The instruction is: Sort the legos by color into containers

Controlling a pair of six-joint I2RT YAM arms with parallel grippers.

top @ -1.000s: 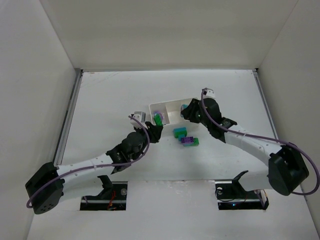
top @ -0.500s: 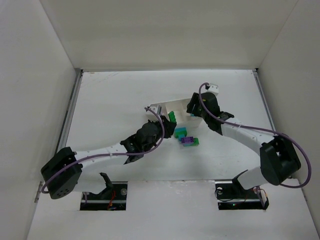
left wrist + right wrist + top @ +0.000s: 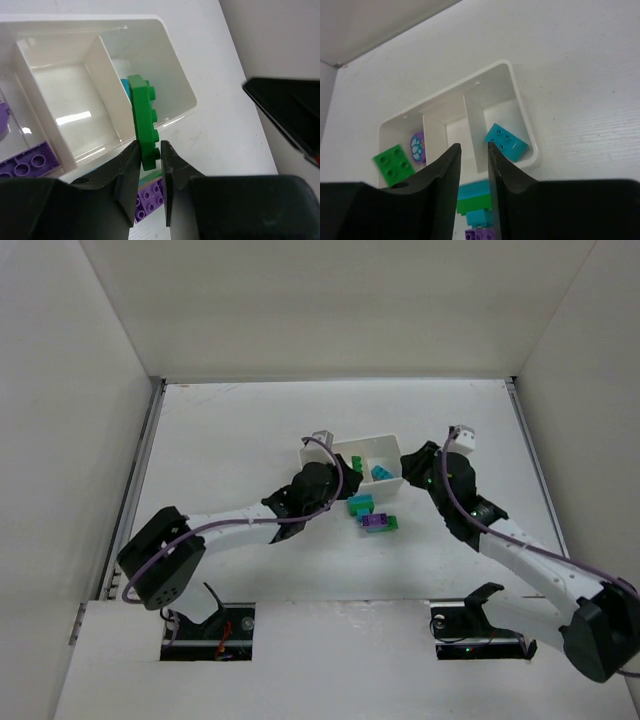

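The white tray (image 3: 318, 452) has three compartments. My left gripper (image 3: 343, 474) is shut on a green lego (image 3: 356, 462) and holds it on edge above the middle of the tray; the left wrist view shows the lego (image 3: 145, 120) pinched between my fingers (image 3: 148, 145). A teal lego (image 3: 381, 473) lies in the right compartment (image 3: 506, 142). Purple pieces (image 3: 27, 162) lie in the left compartment. My right gripper (image 3: 408, 466) is open and empty just right of the tray (image 3: 474, 146).
On the table just in front of the tray are a teal-and-green stack of legos (image 3: 360, 505) and a purple lego (image 3: 378, 523). They also show in the right wrist view (image 3: 476, 199). White walls enclose the table on three sides.
My left gripper carried the green lego rightward from the tray's left end to over its middle. My right gripper let go of the teal lego in the right compartment and drew back right.
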